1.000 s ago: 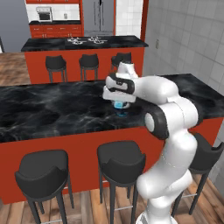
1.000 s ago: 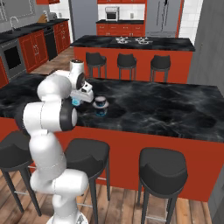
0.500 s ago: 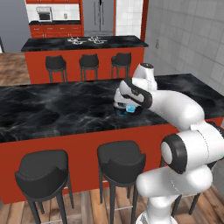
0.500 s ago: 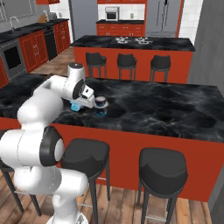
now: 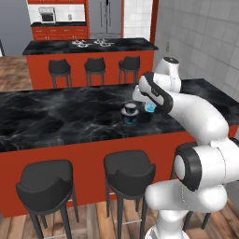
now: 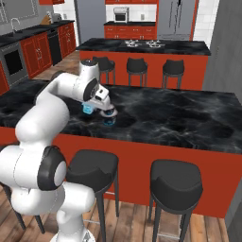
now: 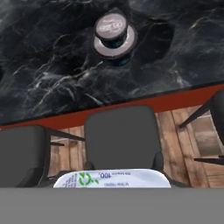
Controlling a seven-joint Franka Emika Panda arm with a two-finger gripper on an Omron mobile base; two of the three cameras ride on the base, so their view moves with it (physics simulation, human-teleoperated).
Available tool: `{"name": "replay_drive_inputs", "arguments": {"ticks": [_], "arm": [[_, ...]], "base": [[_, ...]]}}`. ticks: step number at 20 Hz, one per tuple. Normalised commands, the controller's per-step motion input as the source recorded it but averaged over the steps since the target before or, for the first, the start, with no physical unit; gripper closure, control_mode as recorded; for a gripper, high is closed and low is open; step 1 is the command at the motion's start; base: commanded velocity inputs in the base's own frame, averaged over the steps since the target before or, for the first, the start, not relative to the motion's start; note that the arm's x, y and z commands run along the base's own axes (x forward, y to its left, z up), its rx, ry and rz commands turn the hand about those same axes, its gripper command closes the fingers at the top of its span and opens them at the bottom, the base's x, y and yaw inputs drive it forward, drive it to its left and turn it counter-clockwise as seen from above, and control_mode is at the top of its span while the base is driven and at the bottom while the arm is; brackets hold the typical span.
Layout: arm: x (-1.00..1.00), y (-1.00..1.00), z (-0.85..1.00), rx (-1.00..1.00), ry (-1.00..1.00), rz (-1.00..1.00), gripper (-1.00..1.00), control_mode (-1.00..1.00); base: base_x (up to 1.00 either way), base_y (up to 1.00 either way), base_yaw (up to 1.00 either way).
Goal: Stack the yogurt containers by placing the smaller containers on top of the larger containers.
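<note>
Item: tiny light-blue cup (image 5: 150,108), smooth plastic, pale printed top. It remains clamped in the narrowed gripper (image 5: 147,103), while the arm has swung its elbow aside.
Small dark cup (image 7: 111,28), round, already sits on the squat dark tub (image 7: 127,44), at 12 o'clock in the hand view.
One placement left, on glossy black marble counter (image 5: 56,116).

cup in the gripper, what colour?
Light blue cup, pale top; best in the left base view.
</note>
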Motion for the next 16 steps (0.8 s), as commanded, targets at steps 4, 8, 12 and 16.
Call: {"name": "replay_drive_inputs", "arguments": {"ticks": [4, 8, 12, 16], "arm": [[0.04, -0.38, 0.06, 0.0, 0.0, 0.0, 1.0, -1.0], [0.13, -0.17, 0.0, 0.0, 0.0, 0.0, 1.0, -1.0], [0.11, 0.0, 0.07, 0.0, 0.0, 0.0, 1.0, -1.0], [0.15, 0.0, 0.13, 0.0, 0.0, 0.0, 1.0, -1.0]], "base": [[0.0, 0.0, 0.0], [0.0, 0.0, 0.0], [0.0, 0.0, 0.0], [0.0, 0.0, 0.0]]}}
